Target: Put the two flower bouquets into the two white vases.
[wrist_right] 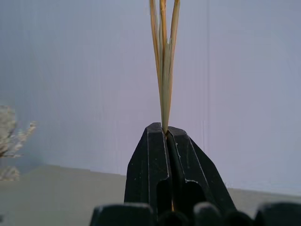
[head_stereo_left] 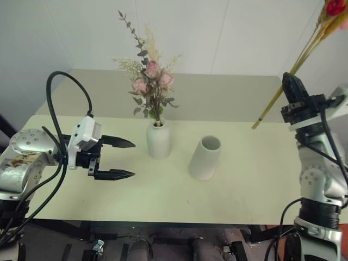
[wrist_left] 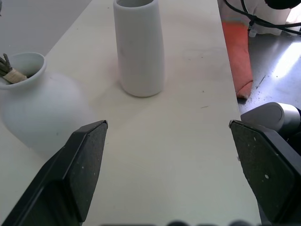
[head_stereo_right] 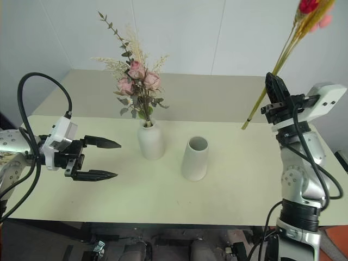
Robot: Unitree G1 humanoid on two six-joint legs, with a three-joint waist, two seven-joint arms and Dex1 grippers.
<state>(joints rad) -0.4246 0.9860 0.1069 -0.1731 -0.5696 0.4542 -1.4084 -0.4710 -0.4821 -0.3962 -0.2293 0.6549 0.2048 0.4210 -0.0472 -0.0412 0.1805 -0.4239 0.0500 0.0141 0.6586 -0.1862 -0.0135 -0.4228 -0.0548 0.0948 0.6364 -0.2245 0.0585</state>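
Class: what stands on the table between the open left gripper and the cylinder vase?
The bottle vase holding the rose bouquet, seen in both eye views.

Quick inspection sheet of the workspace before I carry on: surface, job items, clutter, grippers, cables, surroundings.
Surface: pale table, bare around the vases.
Job items: rose bouquet standing in the bottle vase; cylinder vase upright and empty beside it; thin yellow-stemmed bouquet held in the air at the table's right end.
Clutter: nothing seen.
Grippers: left gripper open, beside the bottle vase, holding nothing; right gripper shut on the thin bouquet's stems.
Cables: black cable looping over the left arm.
Surroundings: white wall behind the table.
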